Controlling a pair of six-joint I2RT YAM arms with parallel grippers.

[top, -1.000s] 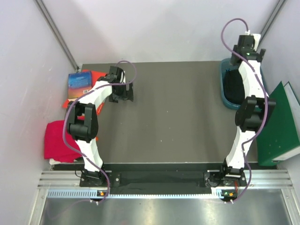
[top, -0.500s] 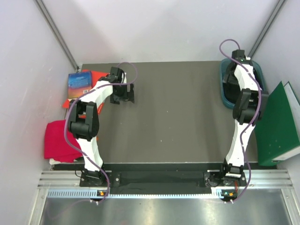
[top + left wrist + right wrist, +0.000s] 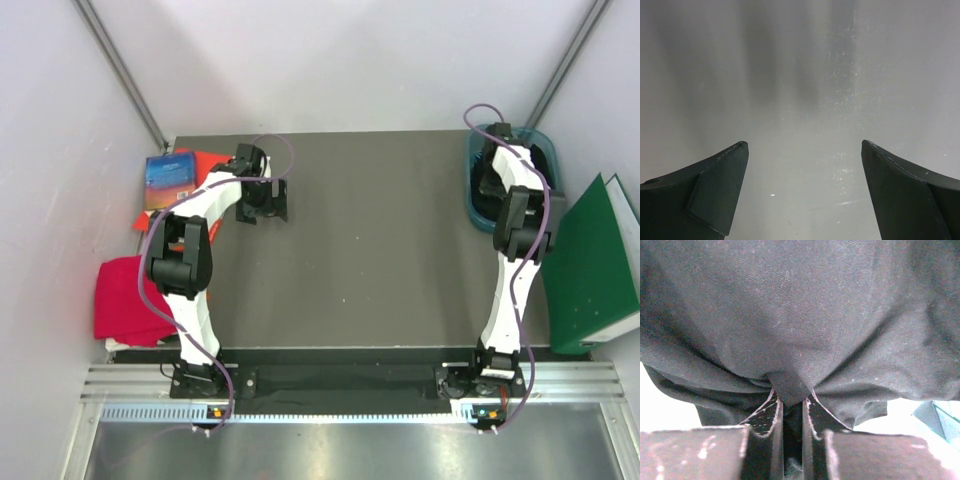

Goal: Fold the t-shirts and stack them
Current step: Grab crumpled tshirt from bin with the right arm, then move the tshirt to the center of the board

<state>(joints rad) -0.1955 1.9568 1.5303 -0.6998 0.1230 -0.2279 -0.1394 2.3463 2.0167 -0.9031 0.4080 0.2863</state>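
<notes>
Compared with one second ago, the right arm has come down from above the far right corner into the bin (image 3: 472, 205), while the left arm has almost not changed its place. The right end effector (image 3: 790, 402) is now pressed together on a small fold of the black shirt (image 3: 800, 315), which fills its wrist view and lies bunched in the bin at the far right of the table (image 3: 380, 250). The left end effector (image 3: 803, 147) is spread wide and holds nothing; it hovers over the far left part of the table. The pink shirt (image 3: 125, 300) lies as a flat rectangle at the near left edge, beside the left arm and well apart from the black one. I judge the black shirt to be light, soft and limp: it will hang from the pinched point and keep no shape when lifted. The cloth seems not slippery and not fragile, but a thin pinch could slide out. A hold on a thicker part, such as the collar, a shoulder or a hem, seems safer, and two holds would be needed to spread it flat. Counted: two shirts, one black and one pink; one bin; two arms; also one book (image 3: 168, 180), one red sheet (image 3: 205, 160) under it, and one binder (image 3: 595, 265).
</notes>
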